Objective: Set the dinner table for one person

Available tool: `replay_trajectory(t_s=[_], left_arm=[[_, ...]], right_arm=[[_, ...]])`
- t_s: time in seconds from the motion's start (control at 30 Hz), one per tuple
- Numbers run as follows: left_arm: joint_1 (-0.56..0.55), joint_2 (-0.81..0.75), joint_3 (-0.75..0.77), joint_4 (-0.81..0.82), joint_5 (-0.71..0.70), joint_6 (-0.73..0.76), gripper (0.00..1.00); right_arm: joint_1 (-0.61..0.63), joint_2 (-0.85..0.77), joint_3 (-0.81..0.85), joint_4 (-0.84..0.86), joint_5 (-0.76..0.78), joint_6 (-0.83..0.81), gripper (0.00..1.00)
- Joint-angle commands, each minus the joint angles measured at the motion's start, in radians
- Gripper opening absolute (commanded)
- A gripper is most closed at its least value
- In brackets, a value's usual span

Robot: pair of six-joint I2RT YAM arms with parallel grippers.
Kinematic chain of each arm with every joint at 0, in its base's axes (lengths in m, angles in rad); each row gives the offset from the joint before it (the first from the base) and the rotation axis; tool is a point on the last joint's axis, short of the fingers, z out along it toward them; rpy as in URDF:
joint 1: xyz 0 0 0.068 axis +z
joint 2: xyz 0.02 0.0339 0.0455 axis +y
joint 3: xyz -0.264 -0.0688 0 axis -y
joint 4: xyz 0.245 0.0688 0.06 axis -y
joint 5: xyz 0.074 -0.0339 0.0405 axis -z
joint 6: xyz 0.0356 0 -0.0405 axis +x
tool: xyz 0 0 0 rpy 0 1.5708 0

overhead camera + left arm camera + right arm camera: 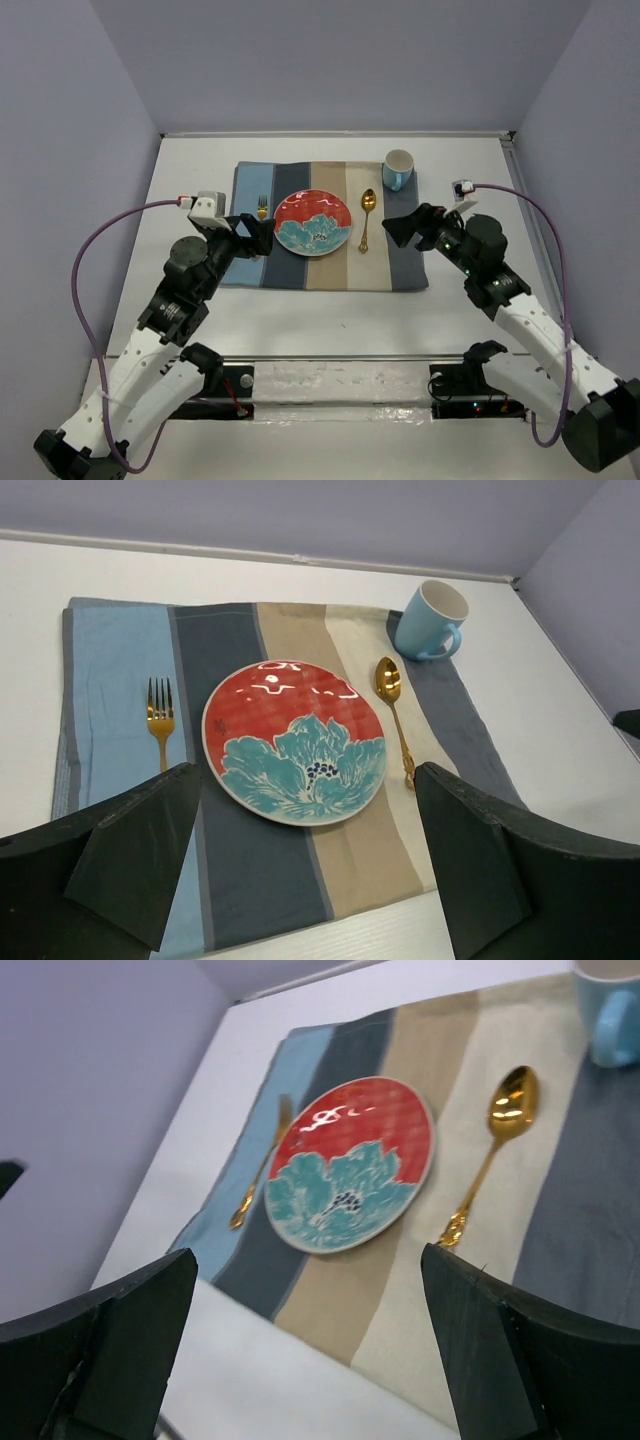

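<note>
While both arms are positioned over the dinner table (330, 320), the left gripper (255, 235) has its fingers (140, 860) spread wide with nothing between them. The right gripper (408, 228) likewise has its fingers (500, 1360) spread wide and holds nothing. The dinner table lies beneath both pairs of fingers and extends past them on every side. A striped placemat (325, 270) lies flat on it, ahead of the fingertips. On the placemat, a red and teal plate (312, 222) sits ahead of and between each pair of fingers. A gold fork (262, 209) lies just beyond the left gripper's fingers. A gold spoon (367, 215) lies beside the plate, on the side nearer the right gripper. A light blue mug (398, 169) stands upright well beyond the right gripper's fingers.
</note>
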Motion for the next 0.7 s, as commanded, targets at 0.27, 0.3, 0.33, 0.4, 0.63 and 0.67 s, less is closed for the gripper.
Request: replay_trajectory(t_s=[0.27, 0.3, 0.33, 0.4, 0.63, 0.67], left_arm=[[0.004, 0.033, 0.11, 0.052, 0.032, -0.032, 0.99], [0.005, 0.032, 0.108, 0.057, 0.034, -0.032, 0.99], [0.004, 0.024, 0.106, 0.071, 0.039, -0.032, 0.99], [0.004, 0.017, 0.102, 0.078, 0.042, -0.022, 0.99], [0.004, 0.006, 0.12, 0.055, 0.06, 0.019, 0.99], [0.004, 0.009, 0.126, 0.055, 0.06, 0.019, 0.99]], right_arm=[[-0.003, -0.369, 0.0, -0.084, -0.251, -0.125, 1.0], [-0.003, -0.392, 0.0, -0.089, -0.24, -0.131, 1.0], [-0.003, -0.438, -0.003, -0.098, -0.224, -0.15, 1.0], [-0.003, -0.478, -0.008, -0.104, -0.165, -0.164, 1.0], [-0.003, -0.583, 0.002, -0.121, -0.168, -0.18, 1.0], [-0.003, -0.587, 0.018, -0.121, -0.16, -0.193, 1.0]])
